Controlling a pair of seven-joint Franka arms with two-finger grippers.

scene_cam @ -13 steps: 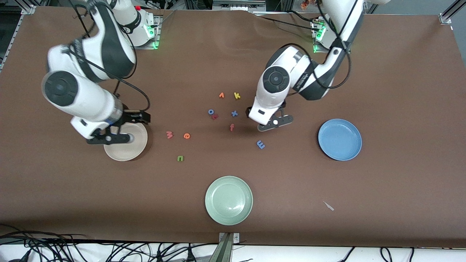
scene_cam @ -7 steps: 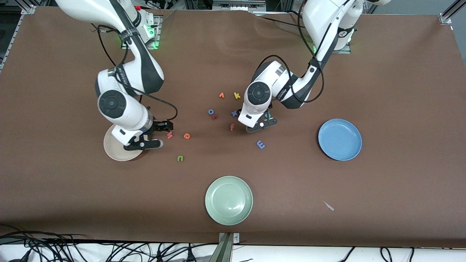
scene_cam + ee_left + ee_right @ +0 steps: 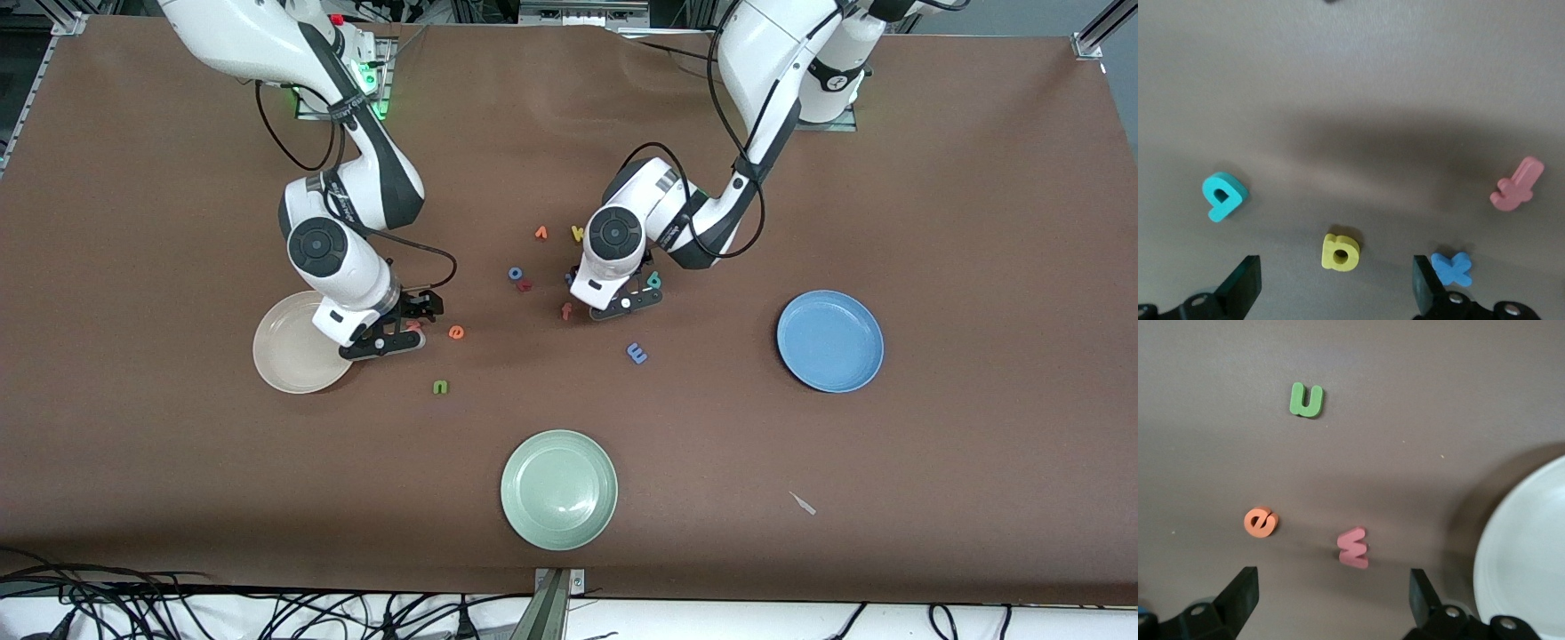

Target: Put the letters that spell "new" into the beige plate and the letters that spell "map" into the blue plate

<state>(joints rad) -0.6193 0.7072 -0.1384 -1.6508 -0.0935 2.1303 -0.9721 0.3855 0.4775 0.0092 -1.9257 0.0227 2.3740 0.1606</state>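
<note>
Three plates sit on my table. Nearest the front camera is the green plate (image 3: 558,490). Farther back, the beige plate (image 3: 289,356) lies toward the right arm's end and the blue plate (image 3: 830,340) toward the left arm's end; I see nothing in either.

Going back from the green plate, I come first to the n (image 3: 440,387), then the m (image 3: 637,353), both lying alone on the cloth. The e (image 3: 456,332) is next, just beside my right gripper (image 3: 396,333). That gripper hangs low between the beige plate's rim and the e, fingers spread wide and holding nothing. Its wrist view shows the w (image 3: 1353,547) lying on the cloth between the fingertips, apart from both, with the e (image 3: 1261,521) and n (image 3: 1306,399) close by.

My left gripper (image 3: 613,298) is also spread and empty, over the letter cluster. Its wrist view shows the a (image 3: 1339,252) between the fingertips, the p (image 3: 1223,195) and x (image 3: 1451,269) to either side, and the f (image 3: 1518,184) near. I think the a is untouched, though the angle is poor. Farthest back lie the v (image 3: 540,233) and k (image 3: 578,234).
</note>
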